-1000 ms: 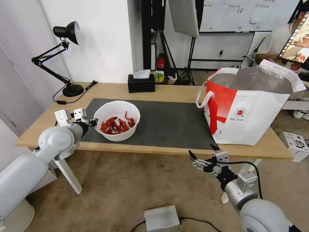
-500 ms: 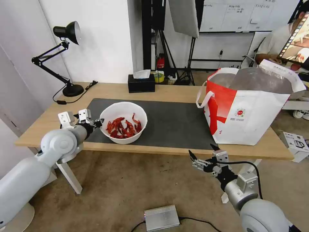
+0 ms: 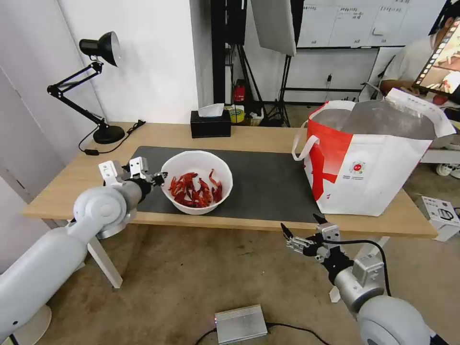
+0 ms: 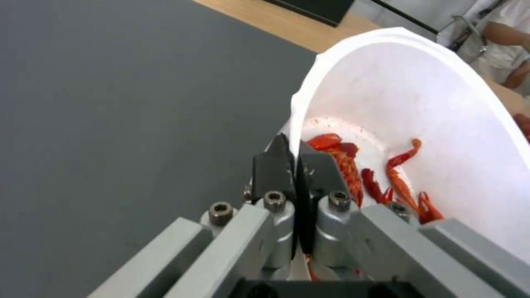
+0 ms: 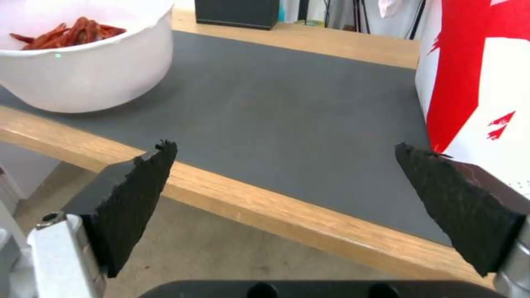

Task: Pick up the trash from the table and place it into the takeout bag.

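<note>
Nearest to us, our right gripper point(image 3: 301, 233) hung in front of the front edge of the table point(image 3: 249, 134), its jaws spread wide and holding nothing, out of the work. Just beyond, our left gripper point(image 3: 160, 179) was pinched tight on the near-left rim of the white bowl point(image 3: 197, 188), one finger inside the wall and one outside, as the left wrist view showed point(image 4: 296, 159). The bowl, with red crayfish shells point(image 3: 194, 188) piled in its bottom, sat at the front of the dark grey mat point(image 3: 268, 179), left of centre and well apart from the takeout bag point(image 3: 371, 158), which stood open at the table's right end. We judged the step in hand to be carrying the bowl across to that bag. A one-sided rim grip on a thin wall would let the bowl sag, so we meant to keep it level and clear the bag's tall edge before tipping.
</note>
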Controlling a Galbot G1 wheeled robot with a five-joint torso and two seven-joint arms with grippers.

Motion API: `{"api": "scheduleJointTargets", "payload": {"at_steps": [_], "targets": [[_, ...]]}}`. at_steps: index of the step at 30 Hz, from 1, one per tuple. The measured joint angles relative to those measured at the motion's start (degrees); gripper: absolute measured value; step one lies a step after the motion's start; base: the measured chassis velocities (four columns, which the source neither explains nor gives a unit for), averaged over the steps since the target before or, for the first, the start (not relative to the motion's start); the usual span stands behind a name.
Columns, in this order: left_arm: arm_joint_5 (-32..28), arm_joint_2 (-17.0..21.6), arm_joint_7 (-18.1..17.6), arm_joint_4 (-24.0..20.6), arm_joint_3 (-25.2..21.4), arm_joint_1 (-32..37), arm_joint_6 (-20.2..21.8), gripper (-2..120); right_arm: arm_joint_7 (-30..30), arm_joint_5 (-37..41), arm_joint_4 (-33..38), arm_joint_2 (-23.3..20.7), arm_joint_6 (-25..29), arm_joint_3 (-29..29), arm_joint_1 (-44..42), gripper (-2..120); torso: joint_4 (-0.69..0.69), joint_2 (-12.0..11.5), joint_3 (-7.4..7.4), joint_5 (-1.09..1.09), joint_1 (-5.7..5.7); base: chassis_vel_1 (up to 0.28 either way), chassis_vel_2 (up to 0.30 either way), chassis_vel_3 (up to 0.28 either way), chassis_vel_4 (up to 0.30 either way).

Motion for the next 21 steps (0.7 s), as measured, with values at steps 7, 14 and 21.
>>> {"api": "scheduleJointTargets", "payload": {"at_steps": [7, 14, 21], "targets": [[-1.9, -0.9, -1.5, 0.4, 3.2, -3.6, 0.0, 0, 0.0, 0.0, 0.0, 0.0, 0.0, 0.0, 0.0, 100, 0.0, 0.0, 0.0, 0.0, 0.0, 0.0, 0.0, 0.0, 0.0], [-3.3, -2.2, -2.4, 0.7, 5.8, -6.4, 0.0, 0, 0.0, 0.0, 0.0, 0.0, 0.0, 0.0, 0.0, 100, 0.0, 0.0, 0.0, 0.0, 0.0, 0.0, 0.0, 0.0, 0.0], [-4.1, -3.9, -3.0, 1.1, 7.8, -8.8, 0.0, 0, 0.0, 0.0, 0.0, 0.0, 0.0, 0.0, 0.0, 100, 0.0, 0.0, 0.0, 0.01, 0.0, 0.0, 0.0, 0.0, 0.0]]}}
